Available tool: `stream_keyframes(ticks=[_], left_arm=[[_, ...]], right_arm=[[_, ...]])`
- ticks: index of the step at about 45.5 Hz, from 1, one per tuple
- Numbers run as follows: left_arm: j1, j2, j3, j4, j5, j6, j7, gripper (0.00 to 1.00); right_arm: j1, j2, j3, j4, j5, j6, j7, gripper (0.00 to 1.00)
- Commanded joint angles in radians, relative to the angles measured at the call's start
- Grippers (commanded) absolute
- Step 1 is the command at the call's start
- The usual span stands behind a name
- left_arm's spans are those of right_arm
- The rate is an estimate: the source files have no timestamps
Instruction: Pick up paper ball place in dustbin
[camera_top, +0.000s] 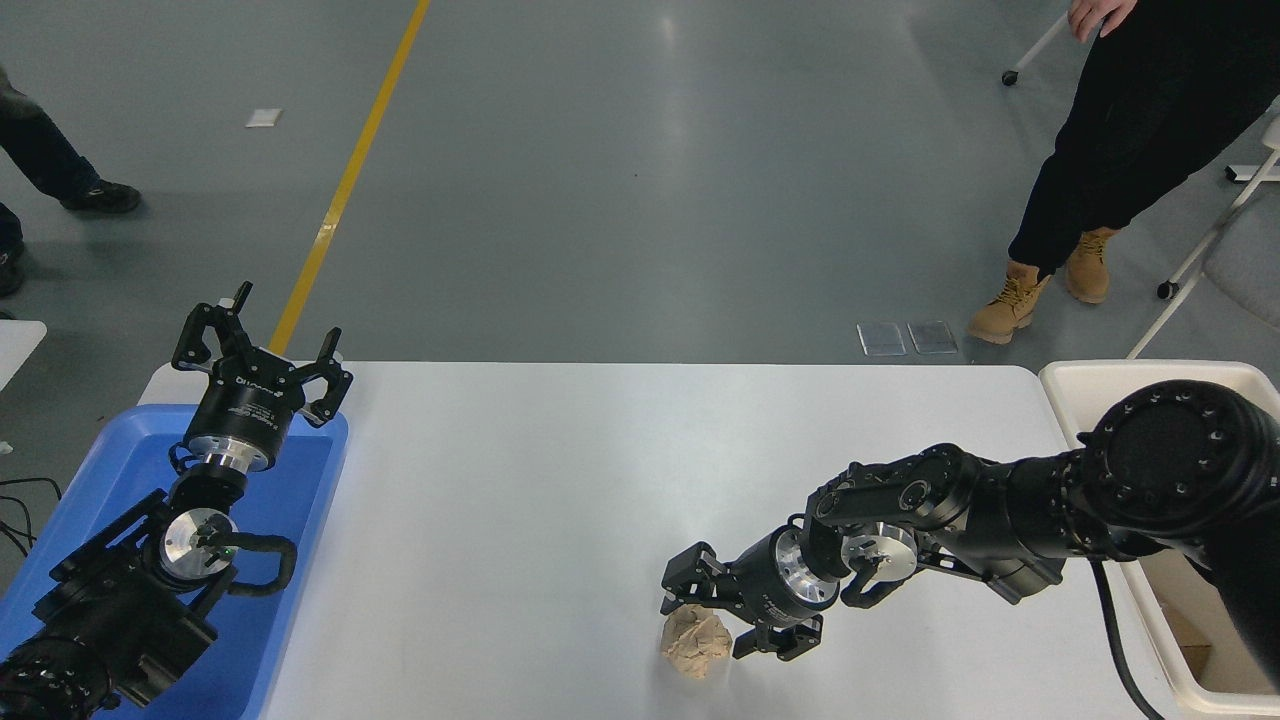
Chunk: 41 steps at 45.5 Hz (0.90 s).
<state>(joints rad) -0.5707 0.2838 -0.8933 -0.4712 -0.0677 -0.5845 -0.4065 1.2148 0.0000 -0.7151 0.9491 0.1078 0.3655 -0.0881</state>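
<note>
The tan-brown paper ball (694, 647) lies on the white table (560, 470) near its front edge. My right gripper (708, 617) is open and low over the table, its fingers straddling the ball's right and upper sides; I cannot tell whether they touch it. The cream-white dustbin (1110, 378) stands off the table's right end, mostly hidden behind my right arm. My left gripper (262, 362) is open and parked over the blue tray at the lower left.
A shallow blue tray (300, 500) sits at the table's left end under my left arm. A person in dark trousers and tan boots (1040, 285) stands on the floor beyond the table's far right. Another person's legs (50, 170) show at the far left.
</note>
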Motion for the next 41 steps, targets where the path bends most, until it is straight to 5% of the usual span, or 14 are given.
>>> stream_keyframes(ticks=[1,4,30,37,41], left_arm=[[0.000,0.000,0.001,0.000,-0.001,0.000,0.000,0.99],[0.000,0.000,0.001,-0.001,-0.001,0.000,0.000,0.99],[0.000,0.000,-0.001,0.000,-0.001,0.000,0.000,0.99],[0.000,0.000,0.001,0.000,-0.001,0.000,0.000,0.99],[0.000,0.000,-0.001,-0.001,-0.001,0.000,0.000,0.99]], right_arm=[[-0.001,0.000,0.003,0.002,-0.040,-0.002,0.005,0.19],[0.003,0.000,0.005,0.004,-0.045,-0.002,0.004,0.12],[0.345,0.000,-0.012,0.175,-0.072,0.020,0.004,0.09],[0.465,-0.078,-0.015,0.241,-0.077,0.044,0.002,0.09],[0.529,-0.120,-0.050,0.247,-0.082,0.046,-0.001,0.00]])
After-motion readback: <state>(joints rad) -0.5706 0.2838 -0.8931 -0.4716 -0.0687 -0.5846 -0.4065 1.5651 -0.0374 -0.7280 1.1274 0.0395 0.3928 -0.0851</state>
